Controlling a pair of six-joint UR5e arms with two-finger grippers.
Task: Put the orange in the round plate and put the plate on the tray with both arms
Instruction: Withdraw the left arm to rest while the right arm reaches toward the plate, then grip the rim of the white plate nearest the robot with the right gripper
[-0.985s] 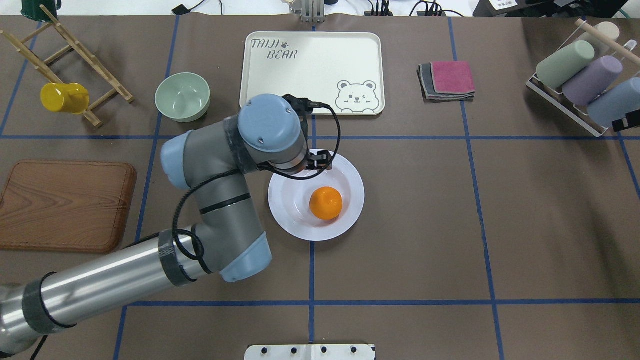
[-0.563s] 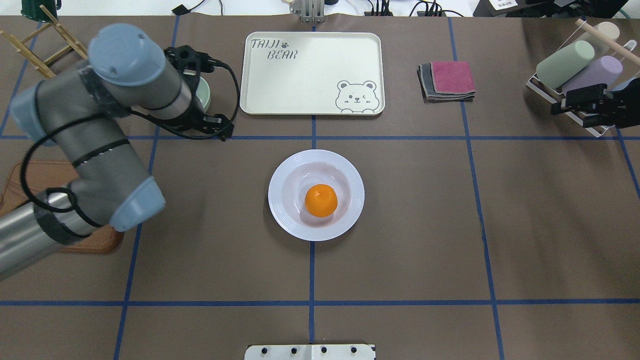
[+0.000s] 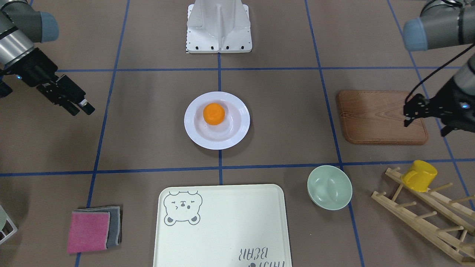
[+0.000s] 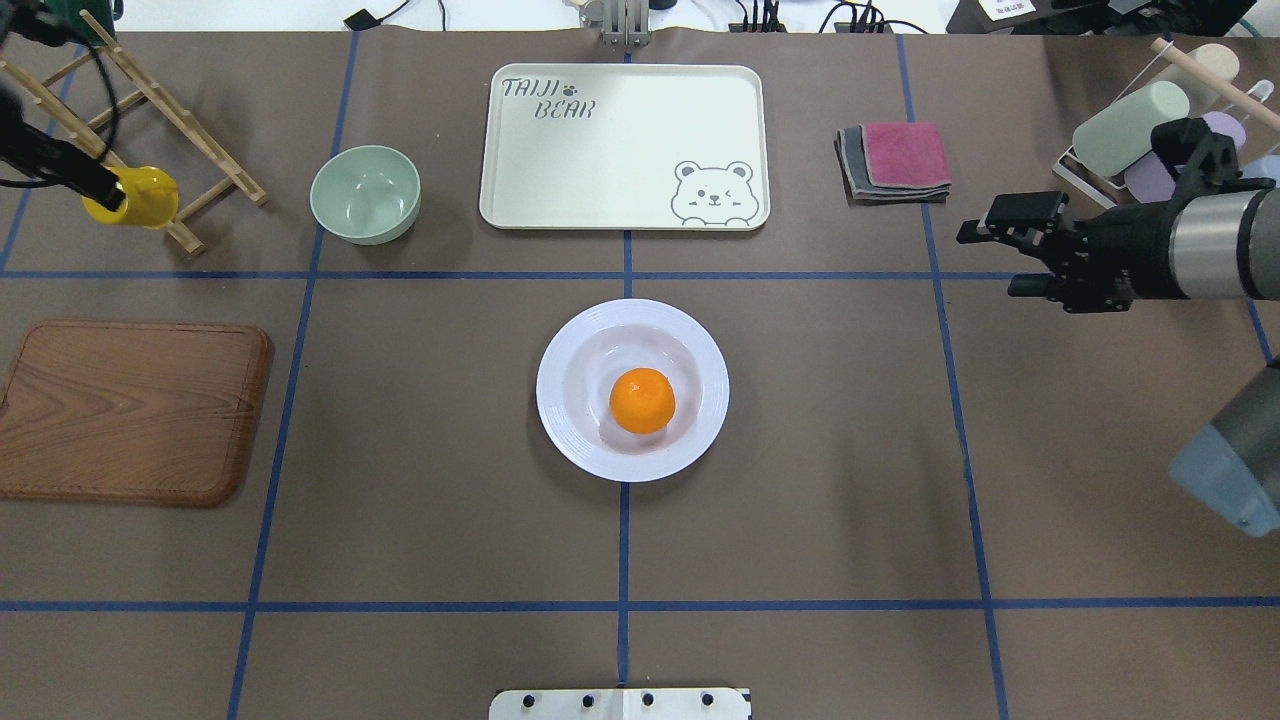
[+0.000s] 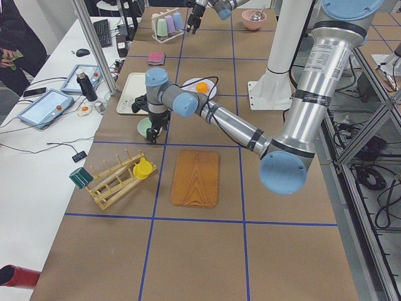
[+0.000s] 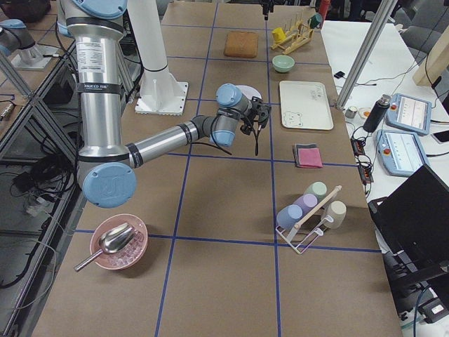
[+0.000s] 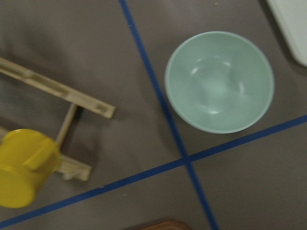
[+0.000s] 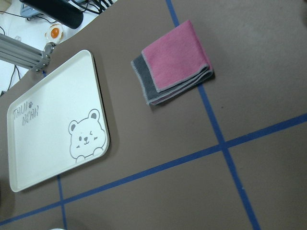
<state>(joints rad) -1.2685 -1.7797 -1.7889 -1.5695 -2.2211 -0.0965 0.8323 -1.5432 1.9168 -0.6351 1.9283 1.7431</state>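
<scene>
L arm [image 3: 434, 27] withdrawn; R hand [image 4: 990, 263] inbound, fingers apart; orange [image 4: 641, 400] in plate [image 4: 704, 338].

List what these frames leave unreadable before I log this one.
- Left gripper: dark and indistinct in the front-facing view, mostly outside the overhead frame. Still, it is open.
- Round plate: mostly behind the right arm in the exterior right view.
- Tray: its near end is cut off by the front-facing view's bottom edge.
</scene>
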